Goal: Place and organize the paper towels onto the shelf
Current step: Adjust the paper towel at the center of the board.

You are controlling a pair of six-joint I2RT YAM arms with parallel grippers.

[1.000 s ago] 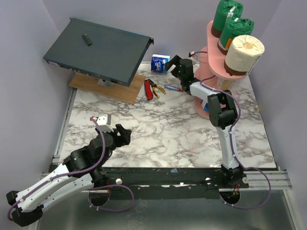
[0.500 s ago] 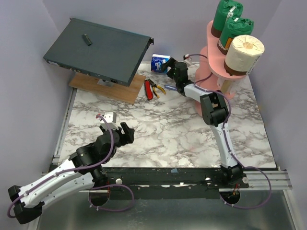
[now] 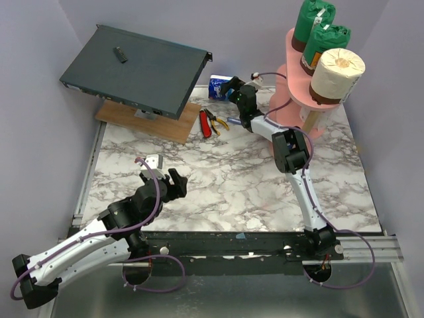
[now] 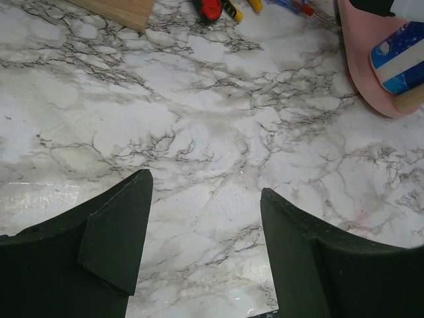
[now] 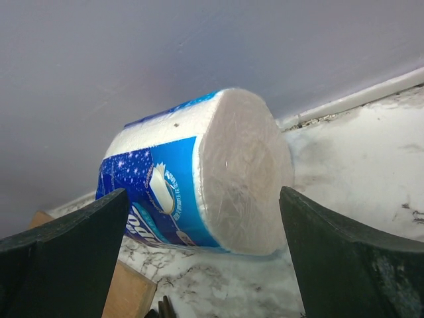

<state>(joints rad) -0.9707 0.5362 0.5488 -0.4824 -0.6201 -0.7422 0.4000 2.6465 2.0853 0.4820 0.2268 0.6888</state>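
Note:
A blue-and-white wrapped paper towel roll (image 3: pixel 218 86) lies on its side against the back wall; in the right wrist view (image 5: pixel 199 182) it fills the middle. My right gripper (image 3: pixel 231 90) is open right in front of it, its jaws narrower than the roll and not touching it. The pink shelf (image 3: pixel 299 99) stands at the back right. Two green-wrapped rolls (image 3: pixel 315 18) and a bare white roll (image 3: pixel 338 73) stand on its top board. Another blue-and-white roll (image 4: pixel 401 58) lies on its bottom board. My left gripper (image 3: pixel 164 183) is open and empty over the marble at the front left.
A dark grey metal box (image 3: pixel 136 69) rests tilted on a wooden board (image 3: pixel 149 119) at the back left. Yellow-handled pliers (image 3: pixel 208 122) and a small screwdriver (image 3: pixel 236 122) lie on the marble table (image 3: pixel 225 179) just in front of the roll. Walls close in the back and sides.
My right gripper has reached further back and left, up to the blue-and-white roll. My left gripper has moved a little right and forward.

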